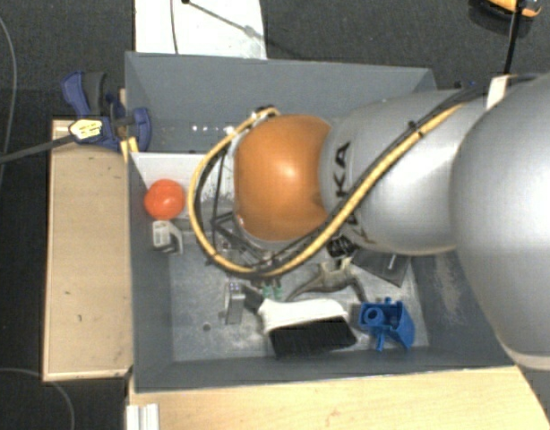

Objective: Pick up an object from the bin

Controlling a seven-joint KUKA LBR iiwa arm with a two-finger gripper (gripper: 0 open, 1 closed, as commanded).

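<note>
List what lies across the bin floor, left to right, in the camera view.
orange ball → white-and-black brush → blue plastic piece

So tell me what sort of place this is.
Most likely a robotics lab's bin-picking test cell: a KUKA arm reaches into a grey metal bin holding loose odds like an orange ball and a blue plastic part.

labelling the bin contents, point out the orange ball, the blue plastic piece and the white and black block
round orange ball [165, 199], camera view, centre of the ball
angular blue plastic piece [387, 322], camera view, its middle body
white-topped black rectangular block [313, 337], camera view, its black side
</note>
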